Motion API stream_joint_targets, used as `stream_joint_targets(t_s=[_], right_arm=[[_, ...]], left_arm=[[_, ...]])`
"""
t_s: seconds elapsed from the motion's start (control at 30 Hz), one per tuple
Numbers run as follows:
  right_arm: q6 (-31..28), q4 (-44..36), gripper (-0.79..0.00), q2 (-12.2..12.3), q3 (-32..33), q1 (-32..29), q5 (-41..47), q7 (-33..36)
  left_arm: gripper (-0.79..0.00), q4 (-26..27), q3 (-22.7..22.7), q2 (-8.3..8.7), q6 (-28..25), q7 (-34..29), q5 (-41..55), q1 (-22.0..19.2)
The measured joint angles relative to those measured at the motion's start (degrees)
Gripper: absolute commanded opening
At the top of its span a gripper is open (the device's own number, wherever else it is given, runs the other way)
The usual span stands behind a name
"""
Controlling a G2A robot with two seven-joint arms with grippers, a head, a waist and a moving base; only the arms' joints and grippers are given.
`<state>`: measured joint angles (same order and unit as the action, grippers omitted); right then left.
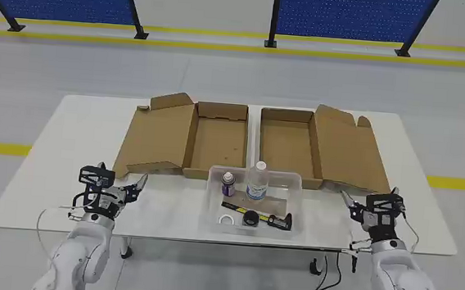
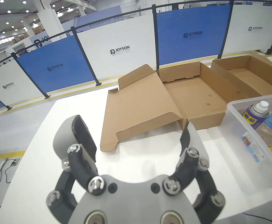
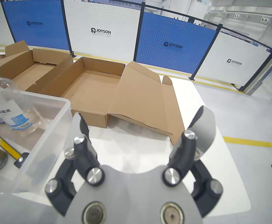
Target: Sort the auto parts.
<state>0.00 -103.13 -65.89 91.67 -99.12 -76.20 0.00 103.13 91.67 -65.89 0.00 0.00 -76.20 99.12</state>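
Observation:
A clear plastic bin [image 1: 212,194] sits at the table's front middle. It holds a small spray can [image 1: 228,182], a clear bottle [image 1: 257,181], a yellow-and-black caliper [image 1: 259,218], a round black part [image 1: 250,219] and a white ring [image 1: 226,220]. Two open cardboard boxes stand behind it, the left box [image 1: 219,144] and the right box [image 1: 286,147], both bare inside. My left gripper [image 1: 113,186] hovers open over the table left of the bin. My right gripper [image 1: 370,207] is open to the bin's right. In the left wrist view the open left gripper [image 2: 132,132] faces the left box [image 2: 191,93]; the spray can [image 2: 255,113] stands in the bin.
The box lids [image 1: 155,135] [image 1: 347,146] are folded outward and slope down to the white table [image 1: 51,155]. Bare tabletop lies at the far left, far right and in front of each gripper. Blue and white partition panels [image 1: 350,10] stand beyond the table.

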Motion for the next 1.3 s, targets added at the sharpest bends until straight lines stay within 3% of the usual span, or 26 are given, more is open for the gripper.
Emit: stream_joint_targets(t_s=[0.83, 1.03, 1.3], right_arm=[[0.0, 0.0, 0.000, 0.0, 0.0, 0.0, 0.0, 0.0], [0.0, 0.0, 0.000, 0.0, 0.0, 0.0, 0.0, 0.0], [0.0, 0.0, 0.000, 0.0, 0.0, 0.0, 0.0, 0.0]], left_arm=[[0.000, -0.1, 0.0, -0.07, 0.1, -0.2, 0.7, -0.3], [0.000, -0.9, -0.5, -0.26, -1.9, -1.8, 3.0, -3.6], [0.000, -2.8, -3.6, -0.46, -7.6, -3.8, 3.9, -11.3]])
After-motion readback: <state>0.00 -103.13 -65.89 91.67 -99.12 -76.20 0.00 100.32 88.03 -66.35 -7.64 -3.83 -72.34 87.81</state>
